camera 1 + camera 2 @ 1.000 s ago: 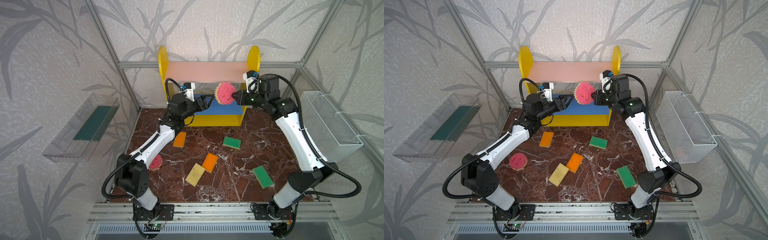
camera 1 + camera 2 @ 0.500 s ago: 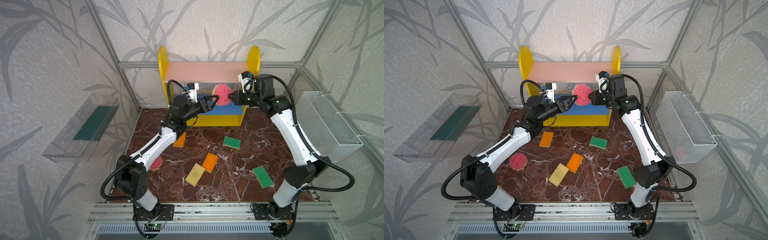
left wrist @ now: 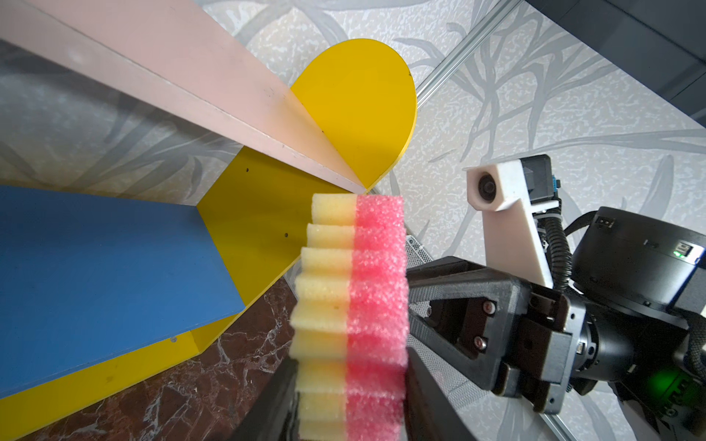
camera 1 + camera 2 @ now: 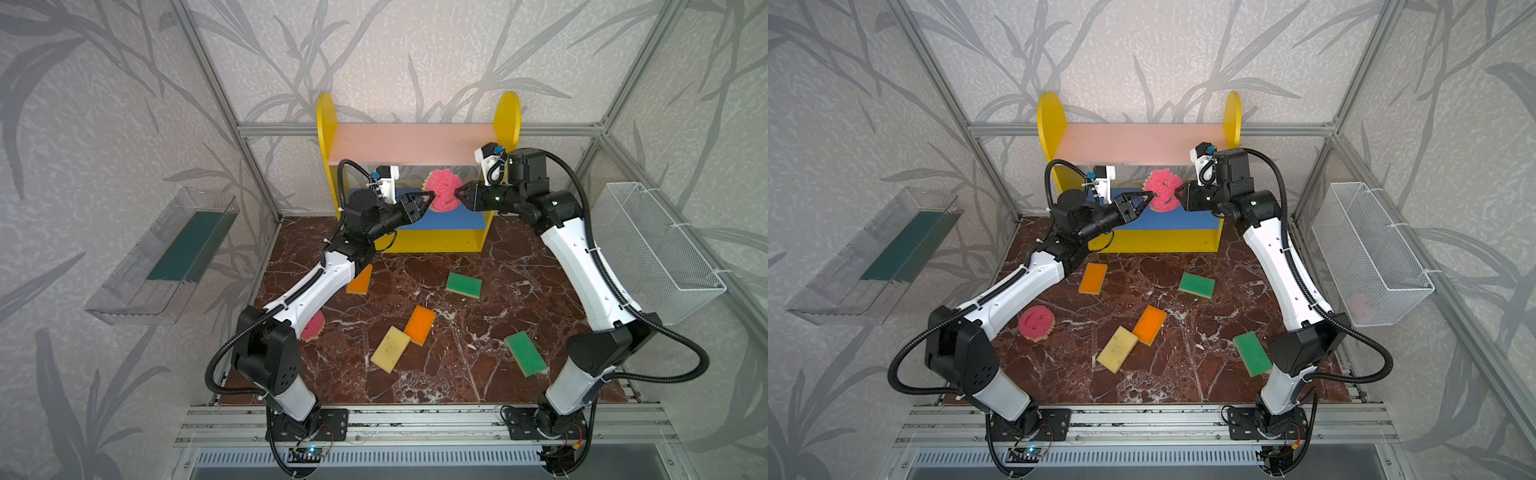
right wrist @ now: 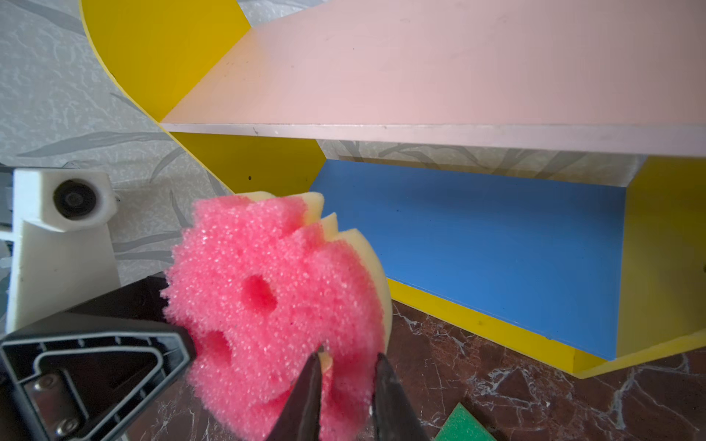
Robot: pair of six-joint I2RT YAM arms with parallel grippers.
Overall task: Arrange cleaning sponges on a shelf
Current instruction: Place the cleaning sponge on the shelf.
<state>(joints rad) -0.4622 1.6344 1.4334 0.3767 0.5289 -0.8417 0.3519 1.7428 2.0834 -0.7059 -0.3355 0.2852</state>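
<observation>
Handover of pink sponge (image 4: 444,192) at near edge of shelf (image 4: 436,242): my left gripper (image 4: 432,195) pinches it; right gripper (image 4: 457,193) flanks its rim, hold unclear; release only once left holds firm.

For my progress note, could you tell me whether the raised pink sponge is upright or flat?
On edge, not flat: the pink sponge faces frontward, its rim gripped by the left gripper, the right gripper at the opposite rim.
</observation>
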